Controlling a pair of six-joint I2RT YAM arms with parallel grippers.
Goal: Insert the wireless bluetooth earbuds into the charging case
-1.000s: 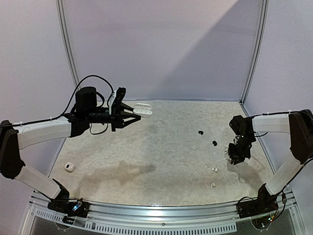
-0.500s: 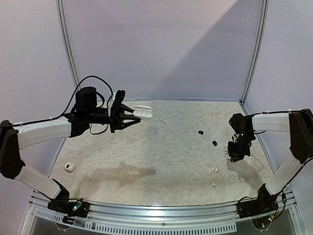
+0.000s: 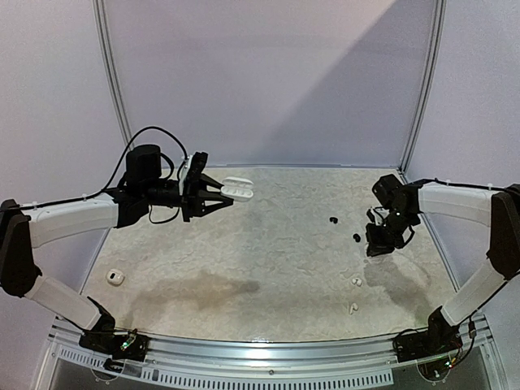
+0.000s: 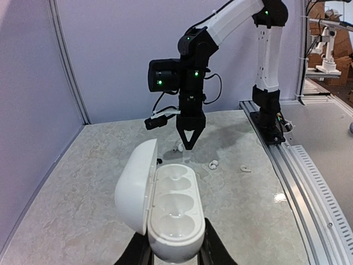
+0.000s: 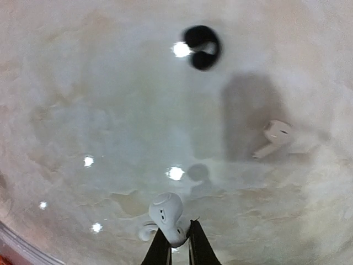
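My left gripper [image 4: 175, 255] is shut on the base of the white charging case [image 4: 174, 212]. It holds the case above the back left of the table, lid [image 4: 135, 185] open and its wells empty. The case [image 3: 238, 188] and left gripper [image 3: 226, 196] also show from above. My right gripper [image 5: 175, 243] is shut on a white earbud [image 5: 168, 215], lifted off the table at the right [image 3: 378, 246]. Loose on the table below lie a black earbud [image 5: 202, 47] and a white earbud [image 5: 276, 135]. From above I see two black earbuds [image 3: 332, 219] [image 3: 356, 237] and two white ones [image 3: 356, 282] [image 3: 353, 309].
A small white case [image 3: 114, 278] lies near the table's left edge. Pale walls with metal posts [image 3: 112, 77] close in the back and sides. A metal rail [image 3: 260, 357] runs along the near edge between the arm bases.
My right gripper has moved left and a little away from the near edge, with the white earbud pinched in it. The left arm and the case have barely shifted.
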